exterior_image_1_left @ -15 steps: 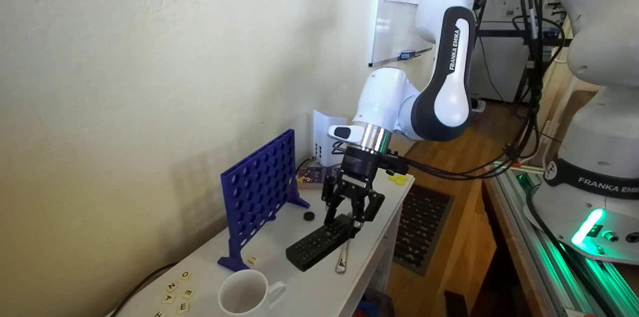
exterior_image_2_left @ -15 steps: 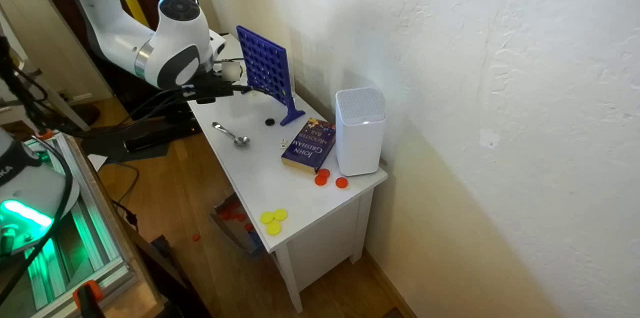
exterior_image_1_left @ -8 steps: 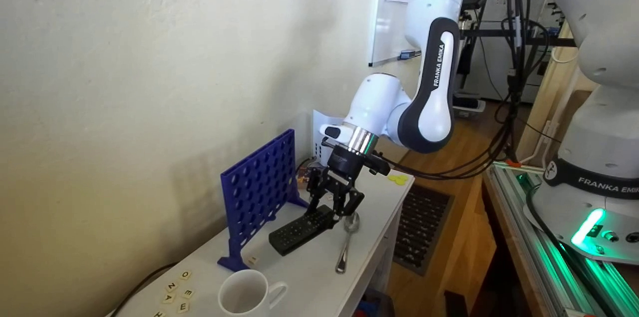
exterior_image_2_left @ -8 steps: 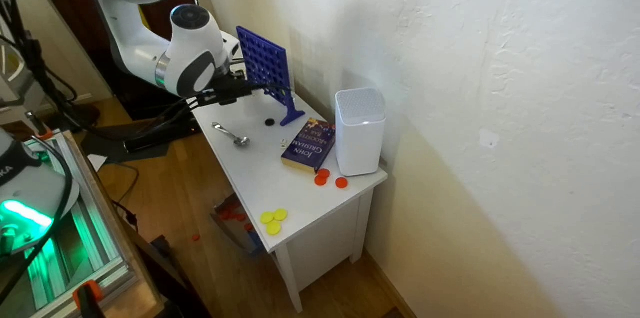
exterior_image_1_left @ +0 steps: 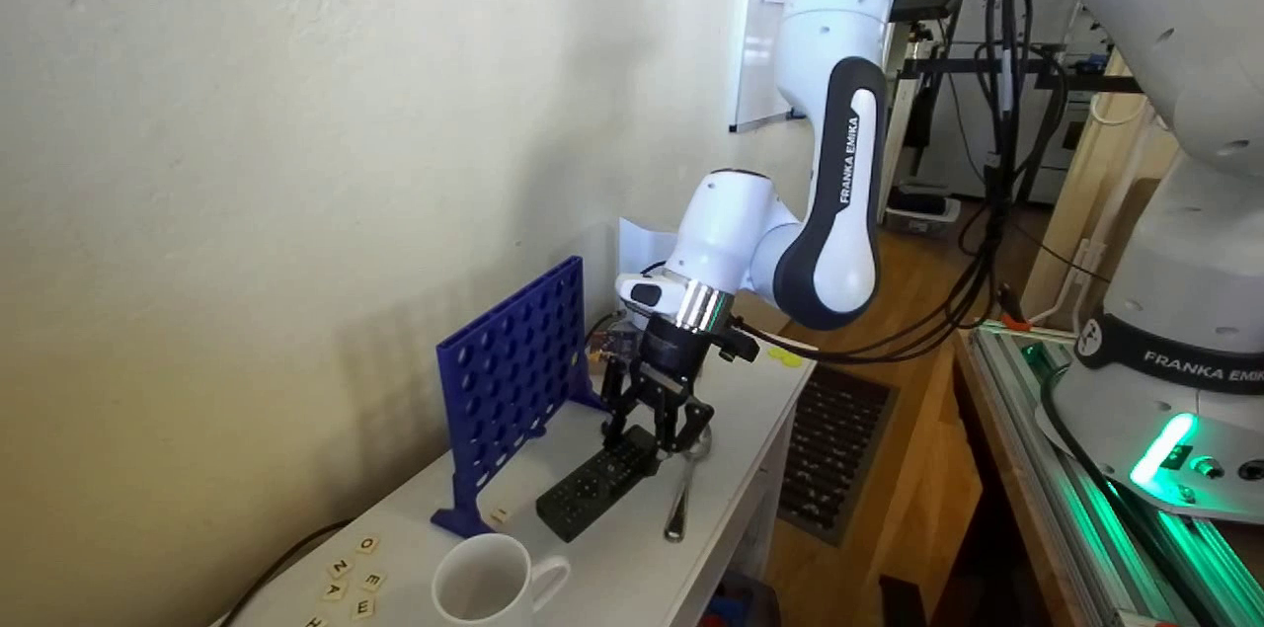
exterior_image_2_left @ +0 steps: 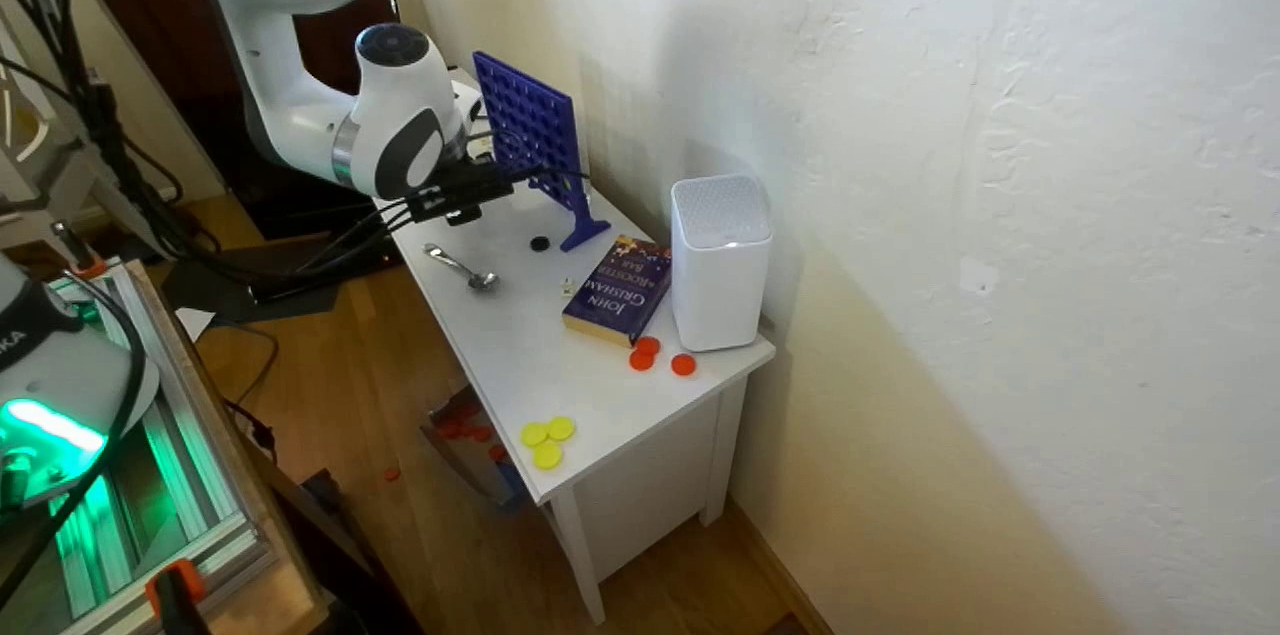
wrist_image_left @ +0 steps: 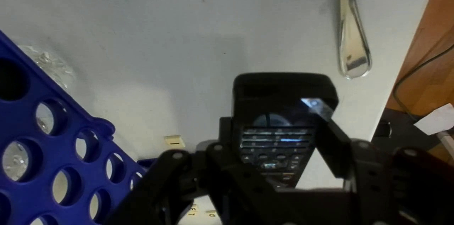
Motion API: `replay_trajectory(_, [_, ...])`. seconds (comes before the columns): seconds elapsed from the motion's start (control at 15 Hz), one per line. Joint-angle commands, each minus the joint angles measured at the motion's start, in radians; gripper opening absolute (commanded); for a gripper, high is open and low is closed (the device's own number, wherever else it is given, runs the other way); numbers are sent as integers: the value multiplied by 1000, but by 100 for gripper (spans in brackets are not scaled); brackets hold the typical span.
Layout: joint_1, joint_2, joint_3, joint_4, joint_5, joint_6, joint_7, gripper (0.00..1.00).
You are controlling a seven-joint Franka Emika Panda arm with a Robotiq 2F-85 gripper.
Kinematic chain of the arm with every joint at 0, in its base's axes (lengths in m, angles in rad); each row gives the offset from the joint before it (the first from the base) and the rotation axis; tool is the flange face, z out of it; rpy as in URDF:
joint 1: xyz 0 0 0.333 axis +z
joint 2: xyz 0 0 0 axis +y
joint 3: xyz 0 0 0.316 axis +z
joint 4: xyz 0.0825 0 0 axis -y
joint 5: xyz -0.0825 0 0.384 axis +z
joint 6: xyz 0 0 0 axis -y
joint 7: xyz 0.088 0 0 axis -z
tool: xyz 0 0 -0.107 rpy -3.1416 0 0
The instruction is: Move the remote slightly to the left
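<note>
Black bar-shaped remote control (exterior_image_1_left: 592,491) is, in an exterior view, clasped by the dark two-fingered gripper (exterior_image_1_left: 640,443); contact with the white table (exterior_image_1_left: 622,563) is unclear. In an exterior view, the white arm (exterior_image_2_left: 408,100) hides it. Wrist view: fingers (wrist_image_left: 330,143) hold both its sides; lower gently, level.

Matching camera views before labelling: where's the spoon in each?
In an exterior view: spoon low, just right of centre.
In an exterior view: spoon left of centre, mid-height.
Wrist view: spoon upper right, bowl cut off.
Shared landmark: blue grid frame, in all three.
</note>
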Motion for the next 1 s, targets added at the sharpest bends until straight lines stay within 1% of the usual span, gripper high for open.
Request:
replay_trajectory(0.0, [36, 40, -12, 37, -2, 8, -13, 35])
replay_trajectory(0.13, [59, 56, -31, 55, 2, 11, -17, 35])
replay_trajectory(0.47, [79, 101, -57, 101, 5, 9, -11, 35])
replay_trajectory(0.53, [91, 108, -70, 114, -28, 10, 24, 35])
replay_trajectory(0.8, [115, 128, -82, 141, -23, -3, 33, 35])
replay_trajectory(0.87, [122, 131, -86, 147, -23, -7, 34, 85])
replay_trajectory(0.93, [122, 131, -84, 147, -24, -13, 37, 87])
